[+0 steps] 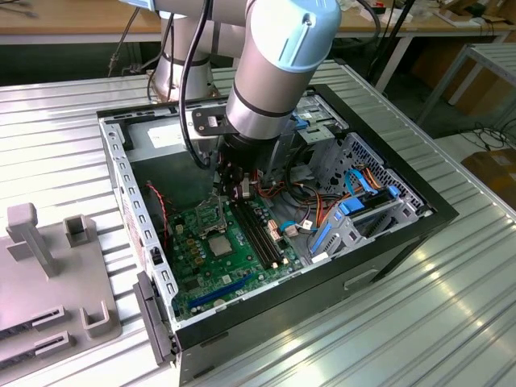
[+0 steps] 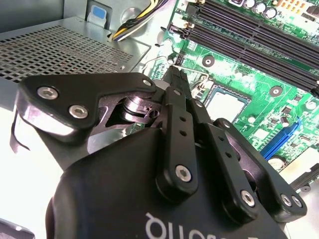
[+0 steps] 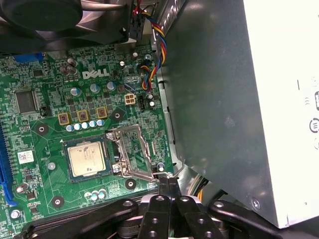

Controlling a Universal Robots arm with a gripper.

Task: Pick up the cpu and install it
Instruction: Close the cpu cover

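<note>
your claw pinching fully closed with nothing between its fingers, cpu sitting flat on the motherboard, lying near the claw's six o'clock in the exterior view

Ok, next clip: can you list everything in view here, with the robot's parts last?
table: one, silver, ribbed, under everything
computer case: one, black and grey, open on the table
motherboard: one, green, inside the case
cpu: one, silver-grey, lying in its socket on the motherboard
socket frame: one, bare metal, swung open beside the cpu
memory slots: a row, black, alongside the socket
fan: one, black, at the board's edge
cables: several, blue and orange, at the exterior view's right of the case
fixture tray: one, grey, on the table at the exterior view's left
arm: one, grey with pale blue caps, reaching into the case
tool: one, black, shut, tips by the socket frame's corner
</note>
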